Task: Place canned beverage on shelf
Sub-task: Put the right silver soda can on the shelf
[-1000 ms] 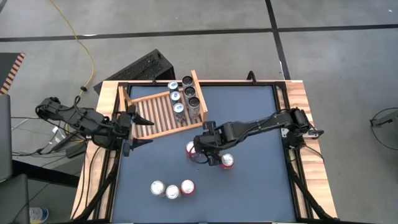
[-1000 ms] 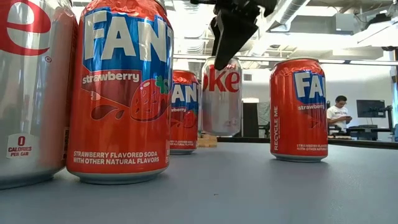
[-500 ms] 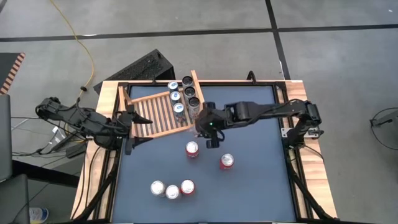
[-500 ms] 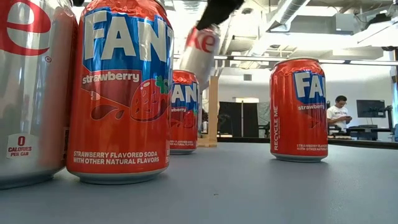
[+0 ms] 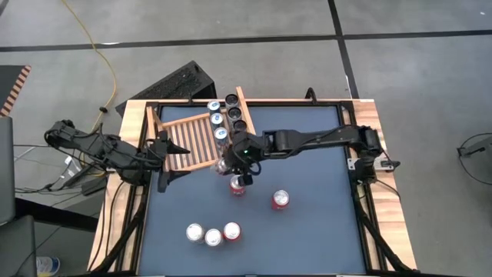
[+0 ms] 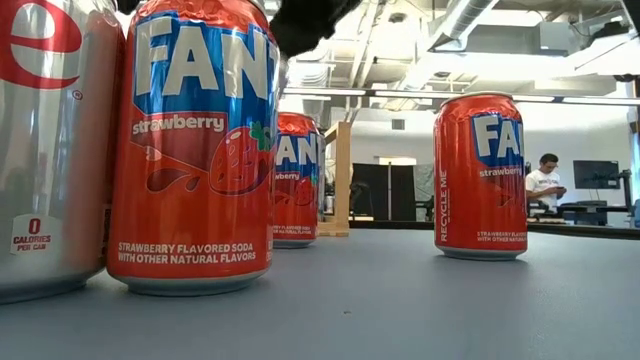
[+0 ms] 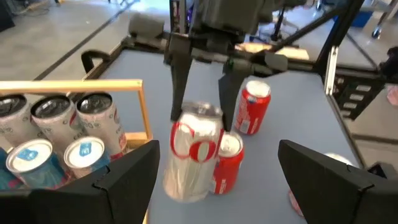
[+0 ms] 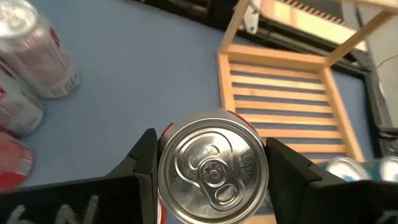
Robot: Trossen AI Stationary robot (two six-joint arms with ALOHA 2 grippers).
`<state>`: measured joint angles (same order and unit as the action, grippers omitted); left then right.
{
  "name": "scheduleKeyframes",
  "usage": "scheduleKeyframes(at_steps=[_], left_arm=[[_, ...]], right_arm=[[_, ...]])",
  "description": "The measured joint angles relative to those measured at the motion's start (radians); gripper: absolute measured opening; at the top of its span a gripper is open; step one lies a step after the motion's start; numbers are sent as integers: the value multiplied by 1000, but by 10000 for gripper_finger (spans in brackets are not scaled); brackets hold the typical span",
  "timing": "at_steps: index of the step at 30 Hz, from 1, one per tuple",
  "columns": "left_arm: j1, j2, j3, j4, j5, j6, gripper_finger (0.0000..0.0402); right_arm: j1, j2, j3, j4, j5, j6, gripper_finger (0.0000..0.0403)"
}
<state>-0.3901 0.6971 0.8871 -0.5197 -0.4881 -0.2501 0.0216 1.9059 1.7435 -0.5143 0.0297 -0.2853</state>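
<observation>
My right gripper is shut on a silver red-lettered can just off the near right corner of the light-wood slatted shelf. Several cans stand in a row along the shelf's right side board. My left gripper is open and empty at the shelf's left end, facing the held can. Two red cans stand on the dark table by their bases. In the low view only the right gripper's dark body shows at the top. My right gripper pinches the can's upper wall just below its rim between its two fingers. One finger is on each side of the can's top. The fingers come from above and point down. The can hangs below them, slightly tilted and lifted clear of the table.
Three cans, two silver and one red, stand together near the table's front; they fill the low view's left. A black ridged box lies beyond the far left corner. A person sits far behind the table.
My right gripper has lifted the silver can off the table from between the two red cans. It has carried the can toward the far left, up to the shelf's near right corner. The can has tilted as it rose. The red cans have stayed in place.
</observation>
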Motion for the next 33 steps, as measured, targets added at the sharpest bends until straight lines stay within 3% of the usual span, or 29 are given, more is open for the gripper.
scheduleKeyframes(at_steps=[13,25,33], left_arm=[[27,41,0,-8,-25,-19,316],[35,44,0,-13,3,-35,316],[35,55,0,-13,11,-35,316]], right_arm=[[-25,149,0,77,-11,-13,180],[-31,208,84,-61,-35,-14,180],[-31,210,84,-56,-41,-5,225]])
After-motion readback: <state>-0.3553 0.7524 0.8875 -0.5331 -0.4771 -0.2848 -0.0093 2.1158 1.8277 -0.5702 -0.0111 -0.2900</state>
